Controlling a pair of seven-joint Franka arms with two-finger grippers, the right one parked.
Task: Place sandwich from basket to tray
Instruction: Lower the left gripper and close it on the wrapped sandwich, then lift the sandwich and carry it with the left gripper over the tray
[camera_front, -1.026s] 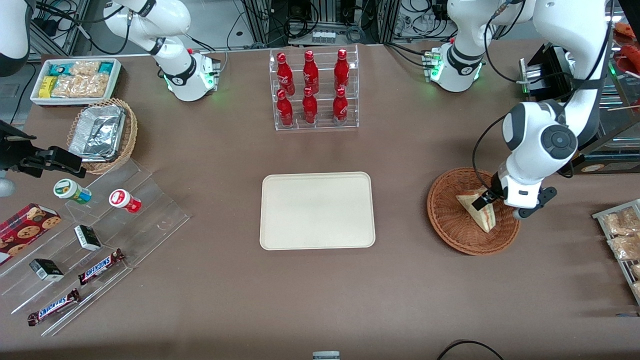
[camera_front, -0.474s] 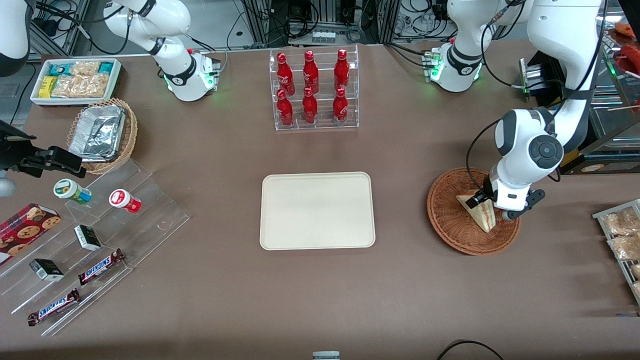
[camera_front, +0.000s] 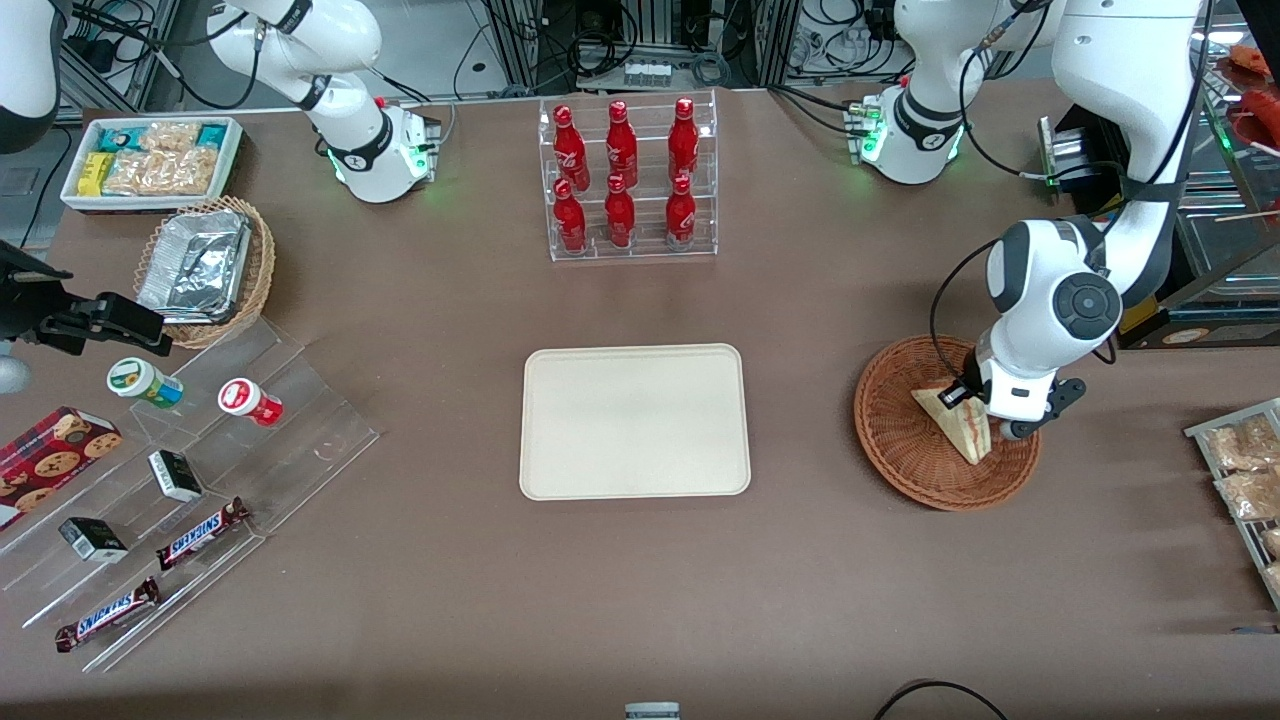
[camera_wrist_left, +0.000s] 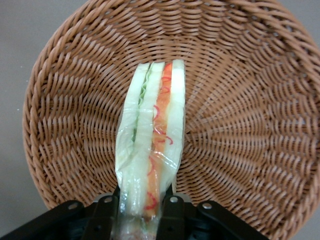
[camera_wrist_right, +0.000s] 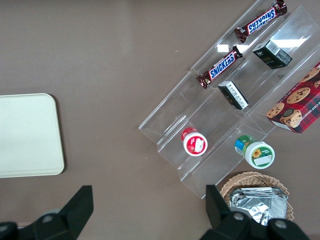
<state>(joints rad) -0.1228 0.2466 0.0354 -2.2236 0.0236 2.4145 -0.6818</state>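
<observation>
Wicker basket (camera_front: 915, 455) holds sandwich (camera_wrist_left: 150, 150); pincer (camera_wrist_left: 141, 206) clamped on sandwich end.

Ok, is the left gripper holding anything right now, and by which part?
Yes: the gripper, down in the basket, has its jaws closed on the sandwich at one end of the wedge, pinching its two flat bread faces.

Over the last second we have lowered our working arm over the basket (camera_front: 905, 440), its wrist shifting slightly toward the tray (camera_front: 634, 421) and a little farther from the front camera. Our pincer (camera_front: 965, 396) has moved with it, down onto the upper end of the sandwich (camera_front: 955, 417), where its fingers (camera_wrist_left: 172, 212) now clasp the wrapped wedge on both sides. The sandwich itself has not moved.
</observation>
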